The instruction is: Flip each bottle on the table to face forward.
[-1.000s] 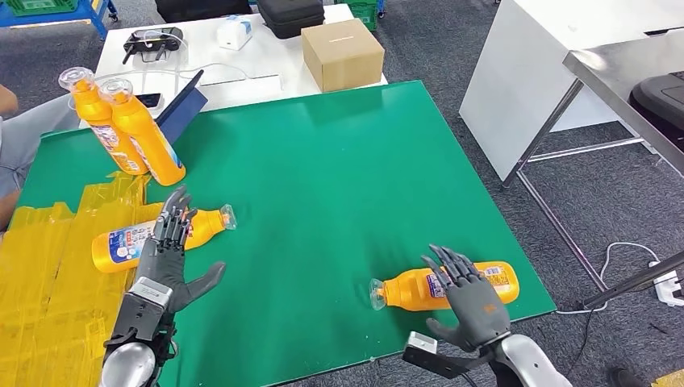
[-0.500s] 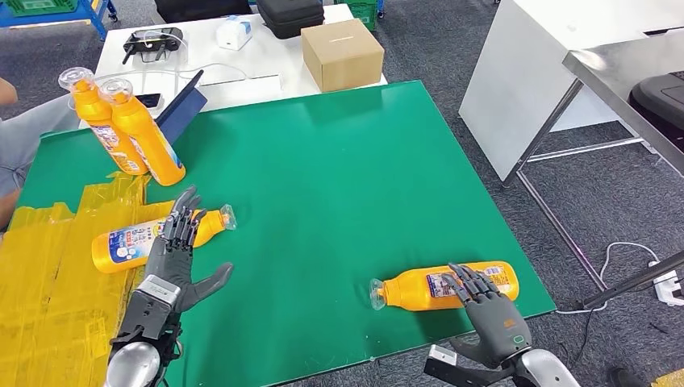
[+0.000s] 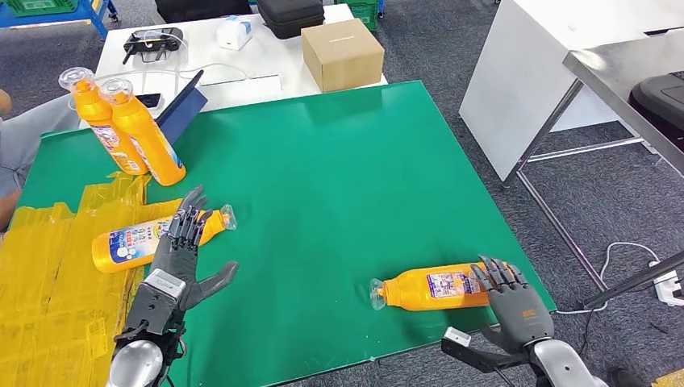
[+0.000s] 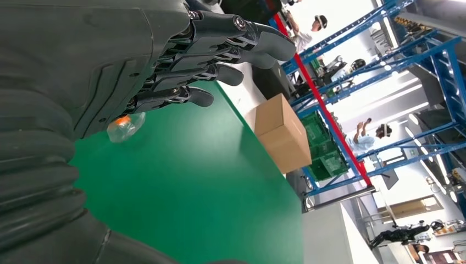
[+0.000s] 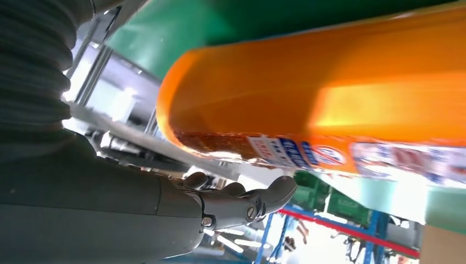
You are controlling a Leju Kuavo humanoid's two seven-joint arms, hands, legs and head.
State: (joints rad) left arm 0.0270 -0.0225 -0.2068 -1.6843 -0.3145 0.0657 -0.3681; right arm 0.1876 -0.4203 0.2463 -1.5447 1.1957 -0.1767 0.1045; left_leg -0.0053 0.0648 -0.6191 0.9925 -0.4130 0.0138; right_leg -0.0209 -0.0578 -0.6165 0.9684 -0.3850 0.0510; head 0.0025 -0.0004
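Two orange bottles lie on the green table (image 3: 339, 161). One bottle (image 3: 129, 239) lies at the left, label up, clear cap (image 4: 125, 126) pointing right. My left hand (image 3: 179, 250) hovers over its neck, fingers spread, holding nothing. The other bottle (image 3: 440, 289) lies near the front right edge, cap to the left; its orange body (image 5: 329, 88) looms close in the right wrist view. My right hand (image 3: 514, 302) sits at that bottle's base end, fingers (image 5: 242, 204) extended, not gripping. Two more bottles (image 3: 129, 129) stand upright at the back left.
Yellow tape patches (image 3: 48, 274) cover the table's left part. A cardboard box (image 3: 341, 52) and a dark case sit on the white table behind. A person's arm (image 3: 16, 153) shows at the left edge. White and steel tables (image 3: 581, 72) stand to the right.
My right hand has slid right and back off the right bottle's body to its base end. My left hand has crept slightly right over the left bottle's neck.
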